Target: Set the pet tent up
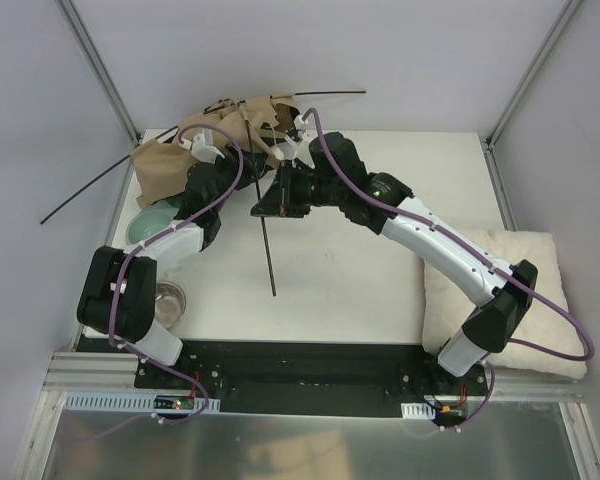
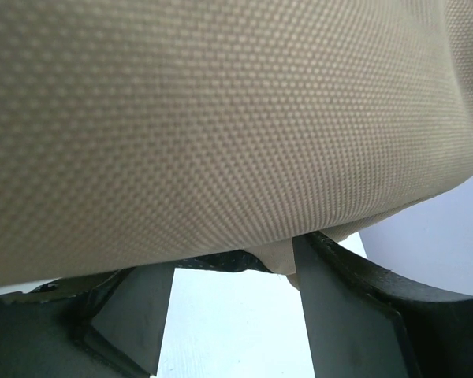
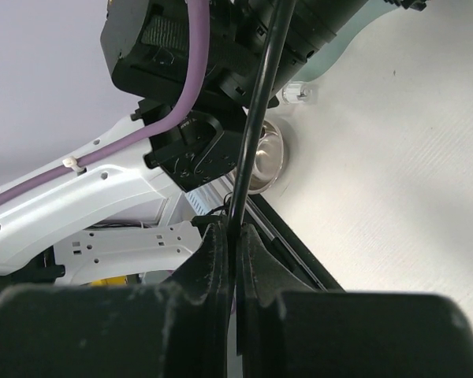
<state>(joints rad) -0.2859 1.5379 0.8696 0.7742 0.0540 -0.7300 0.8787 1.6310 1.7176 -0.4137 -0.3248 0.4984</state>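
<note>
Jaws of left gripper [image 2: 235, 268] apart against tent [image 2: 221, 118] | right gripper [image 3: 235, 236] clamped on pole [image 3: 256, 118] | tent heaped at table [image 1: 380, 270] far-left corner

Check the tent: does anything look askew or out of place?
Yes. The pet tent lies crumpled at the far left corner of the table, one thin black pole jutting off the left edge. The right gripper pinches a second pole.
</note>
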